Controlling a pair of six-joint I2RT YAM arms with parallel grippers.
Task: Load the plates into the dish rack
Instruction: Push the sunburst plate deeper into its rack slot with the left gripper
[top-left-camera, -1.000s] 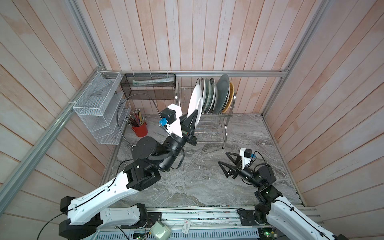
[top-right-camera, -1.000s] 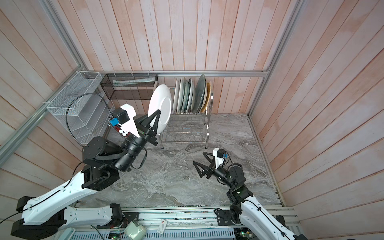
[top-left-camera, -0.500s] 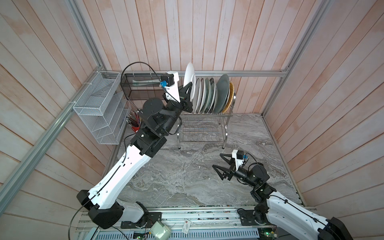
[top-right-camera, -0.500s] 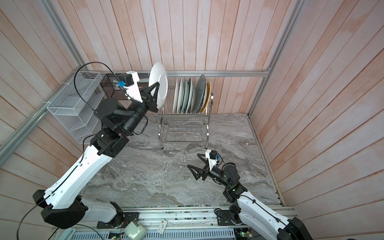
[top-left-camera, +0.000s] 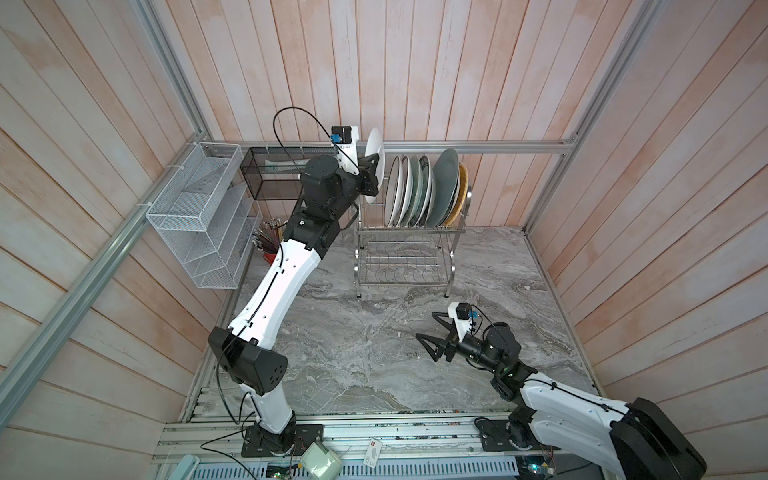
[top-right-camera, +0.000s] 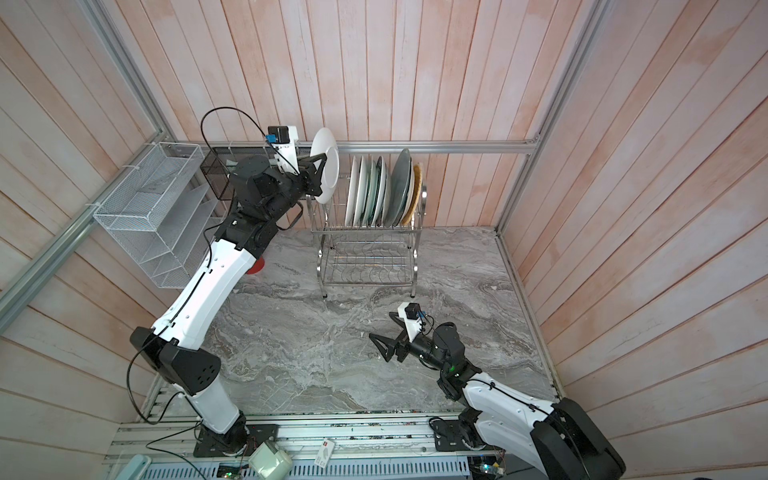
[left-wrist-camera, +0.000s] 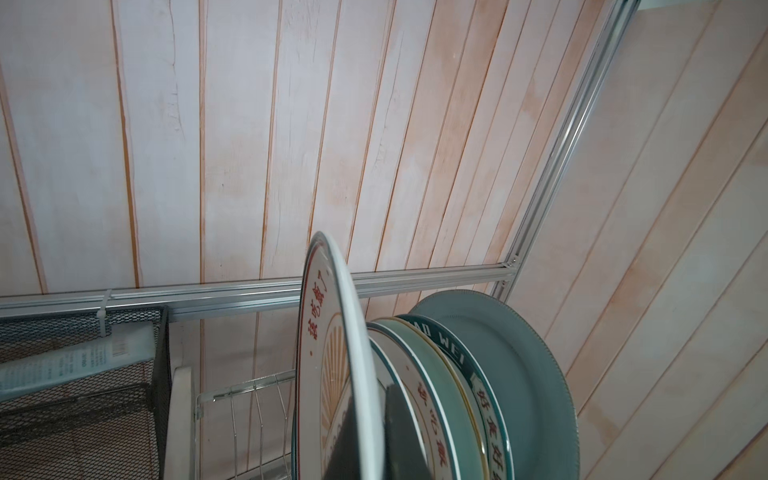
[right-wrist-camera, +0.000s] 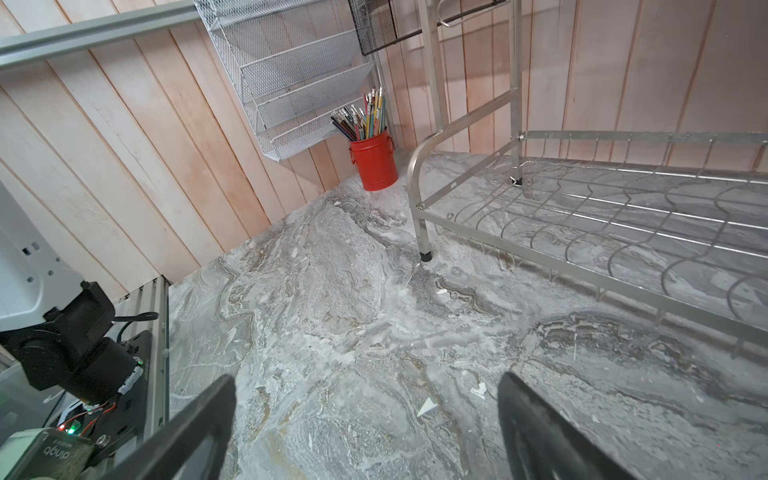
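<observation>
Plate (top-left-camera: 373, 143) upright in left tool (top-left-camera: 375, 174) (near dish rack (top-left-camera: 358, 249))

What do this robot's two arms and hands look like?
The left arm and right arm share white shell links joined by black cylindrical joints; a thin black cable loops off the left one. The left hand and right hand each have black triangular open-frame fingers and a white bracket carrying a small black wrist camera with a blue connector.
</observation>
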